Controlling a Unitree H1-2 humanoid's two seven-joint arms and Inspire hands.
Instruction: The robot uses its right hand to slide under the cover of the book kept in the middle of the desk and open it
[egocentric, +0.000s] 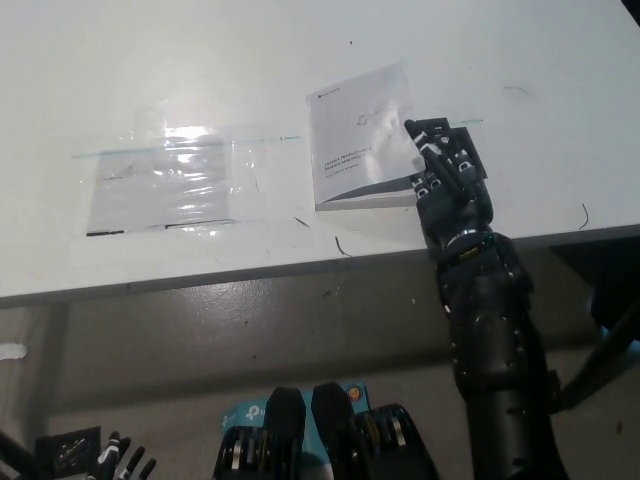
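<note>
A white paperback book (360, 135) lies closed on the white desk (300, 60), its cover with a grey band near the front edge. My black right hand (450, 175) is open and flat at the book's right edge, fingertips touching the cover's side near its middle. It covers most of a small black object (465, 135) lying just right of the book. My black left hand (120, 462) rests low at the bottom left, below the desk, only partly in view.
A clear plastic sleeve (165, 180) lies flat on the desk left of the book. The desk's front edge (250, 275) runs across the middle of the view, with grey floor below it.
</note>
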